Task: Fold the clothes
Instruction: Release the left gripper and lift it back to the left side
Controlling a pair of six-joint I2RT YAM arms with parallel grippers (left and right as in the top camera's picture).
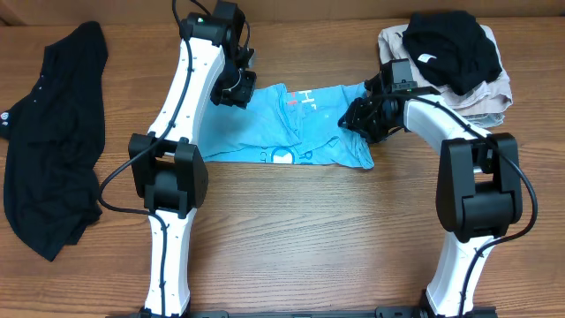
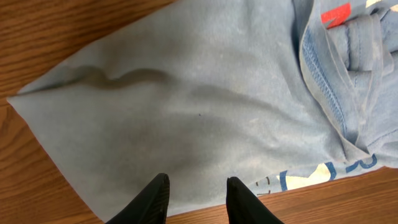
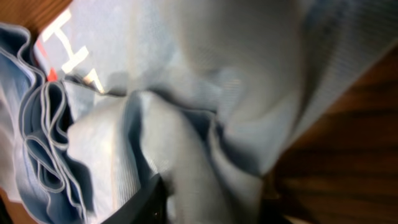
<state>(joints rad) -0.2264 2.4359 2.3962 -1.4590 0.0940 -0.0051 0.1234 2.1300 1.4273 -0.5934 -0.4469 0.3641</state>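
Note:
A light blue T-shirt (image 1: 291, 128) with white and red-orange lettering lies crumpled across the middle of the table. My left gripper (image 1: 234, 88) is over its left end. In the left wrist view its jaws (image 2: 198, 196) stand partly apart over flat fabric (image 2: 186, 99) at the shirt's edge, with nothing bunched between them. My right gripper (image 1: 357, 115) is at the shirt's right end. Seen from the right wrist, a raised ridge of blue fabric (image 3: 186, 143) fills the gap of the right gripper (image 3: 208, 205), touching both fingers. A long black shirt (image 1: 53, 150) lies spread at the far left.
At the back right a black garment (image 1: 450, 49) sits on top of folded beige clothes (image 1: 485, 102), close behind the right arm. Bare wooden table (image 1: 309, 238) stretches in front of the blue shirt, between the two arm bases.

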